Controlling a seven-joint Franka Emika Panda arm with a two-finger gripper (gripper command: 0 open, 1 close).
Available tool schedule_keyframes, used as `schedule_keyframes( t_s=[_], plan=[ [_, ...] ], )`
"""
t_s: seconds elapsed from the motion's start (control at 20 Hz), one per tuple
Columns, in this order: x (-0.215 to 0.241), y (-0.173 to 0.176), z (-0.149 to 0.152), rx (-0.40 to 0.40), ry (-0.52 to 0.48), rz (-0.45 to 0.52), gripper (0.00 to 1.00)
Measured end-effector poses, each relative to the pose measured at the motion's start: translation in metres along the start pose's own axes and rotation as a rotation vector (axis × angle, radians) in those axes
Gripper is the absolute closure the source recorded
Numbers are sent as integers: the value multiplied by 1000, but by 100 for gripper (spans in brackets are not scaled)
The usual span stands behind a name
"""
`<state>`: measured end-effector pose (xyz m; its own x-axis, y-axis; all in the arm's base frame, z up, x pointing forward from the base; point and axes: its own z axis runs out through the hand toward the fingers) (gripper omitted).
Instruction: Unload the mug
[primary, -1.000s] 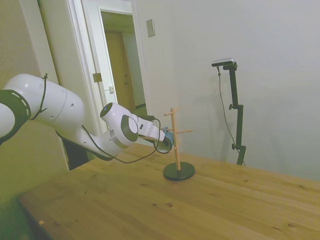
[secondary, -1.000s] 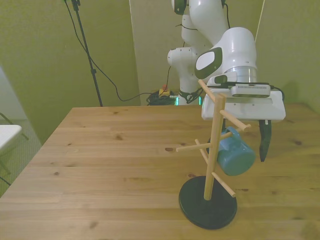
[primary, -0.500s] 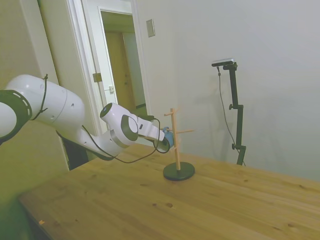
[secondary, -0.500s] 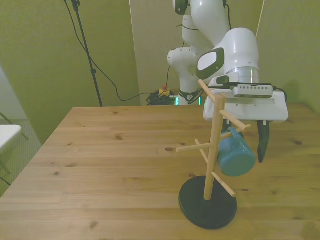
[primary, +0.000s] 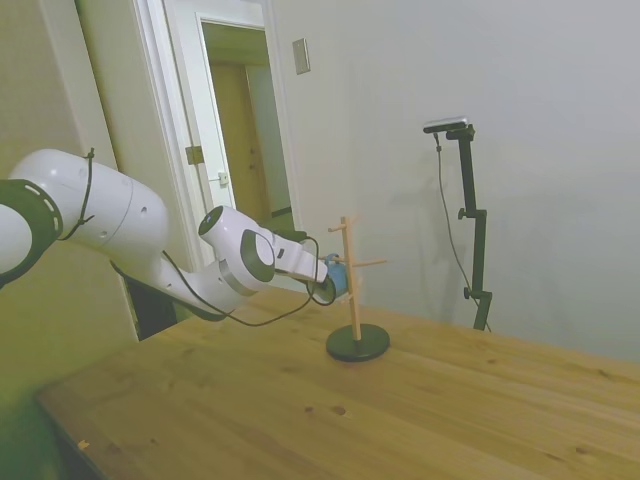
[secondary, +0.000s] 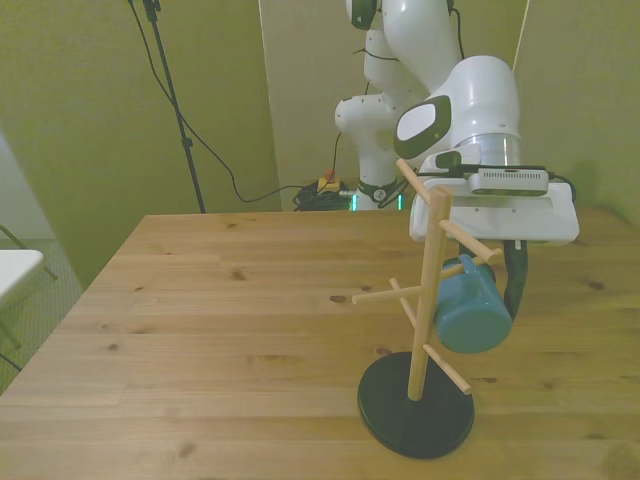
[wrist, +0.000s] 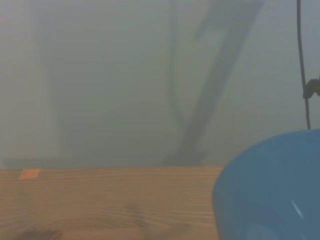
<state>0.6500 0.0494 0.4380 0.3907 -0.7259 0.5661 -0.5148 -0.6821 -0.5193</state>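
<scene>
The light-blue mug hangs by its handle on a peg of the wooden peg stand, on the front view's right side of the post. My gripper reaches in around the mug from behind. One dark finger lies against the mug's side, and the other is hidden behind the mug and post. From the side, the gripper meets the mug beside the stand. The wrist view holds a blurred blue mug wall above the table.
The stand's black round base sits near the wooden table's front edge, with pegs sticking out on both sides of the post. A white object stands off the front view's left. An open doorway lies behind the arm.
The visible dark finger has moved inward, from a gap beside the mug to touching its side. The hand shifted slightly toward the front view's right. The mug still hangs on its peg.
</scene>
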Motion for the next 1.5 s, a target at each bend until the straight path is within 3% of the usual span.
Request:
schedule_keyframes(
  t_s=[0.7, 1.25, 1.5],
  plan=[
    [-2, -5, -12, 13, -1, -3, 100],
    [0, -11, -35, 36, 6, 0, 100],
    [-11, -29, -51, 72, -4, -18, 100]
  ],
)
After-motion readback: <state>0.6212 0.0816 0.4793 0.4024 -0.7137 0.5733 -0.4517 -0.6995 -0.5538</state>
